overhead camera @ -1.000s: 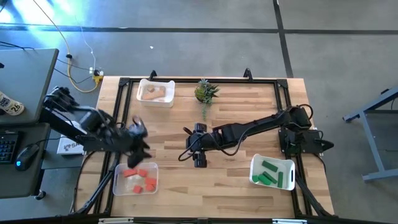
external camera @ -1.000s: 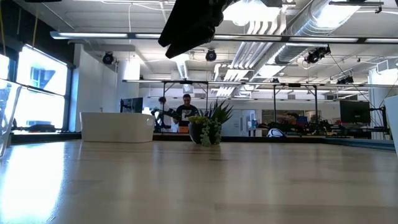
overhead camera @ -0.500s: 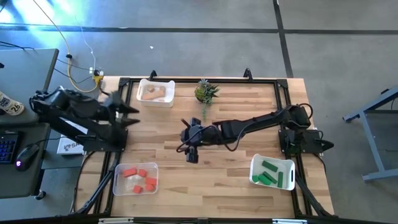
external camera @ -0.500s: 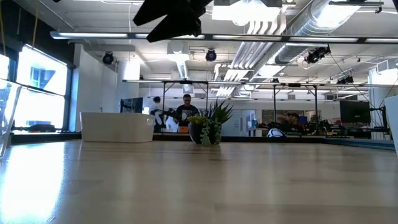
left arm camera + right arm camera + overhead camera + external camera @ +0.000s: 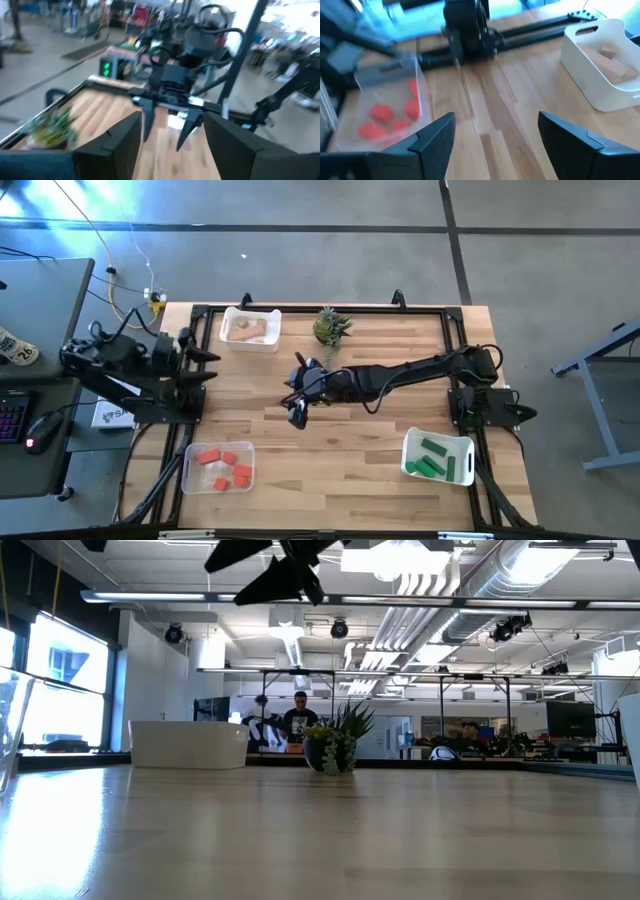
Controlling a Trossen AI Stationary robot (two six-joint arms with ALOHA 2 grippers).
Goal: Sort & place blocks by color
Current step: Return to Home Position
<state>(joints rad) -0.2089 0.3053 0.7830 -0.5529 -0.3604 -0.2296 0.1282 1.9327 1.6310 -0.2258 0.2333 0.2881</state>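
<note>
Though well apart from right pincer (image 5: pixel 297 410), blocks (image 5: pixel 208 457) in bins (image 5: pixel 185 471)

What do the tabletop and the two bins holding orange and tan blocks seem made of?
Pale plank tabletop: wood, visible grain and seams, slight sheen. See-through rectangular bin holding red-orange blocks: likely clear plastic; the table shows through. White rectangular bin holding tan blocks: likely smooth opaque plastic.

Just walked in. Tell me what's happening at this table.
A two-armed robot is sorting blocks by colour, and all of them sit in bins. The orange blocks are in the clear bin, the tan blocks in the white bin by the plant, and the green blocks in the other white bin. Neither arm holds anything. The left pincer is open at the table's left edge. The right pincer, also open, hangs above its middle.
</note>
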